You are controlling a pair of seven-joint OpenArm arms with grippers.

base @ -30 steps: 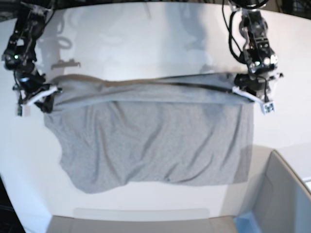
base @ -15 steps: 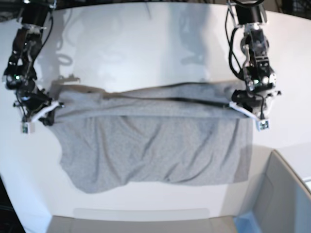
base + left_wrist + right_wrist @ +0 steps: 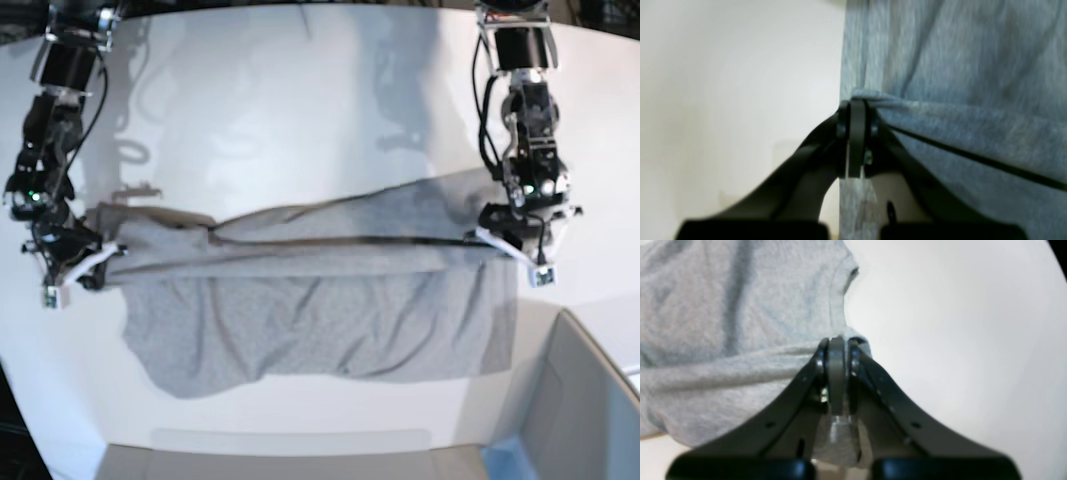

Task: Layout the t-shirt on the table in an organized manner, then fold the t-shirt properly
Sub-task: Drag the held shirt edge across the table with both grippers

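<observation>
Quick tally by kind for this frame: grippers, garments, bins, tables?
Grippers: 2, left gripper and right gripper, both shut on the shirt
Garments: 1, the t-shirt
Bins: 1, the grey bin
Tables: 1, the white table
Total: 5

Left tool (image 3: 857, 110), right tool (image 3: 837, 346) clamped.
</observation>
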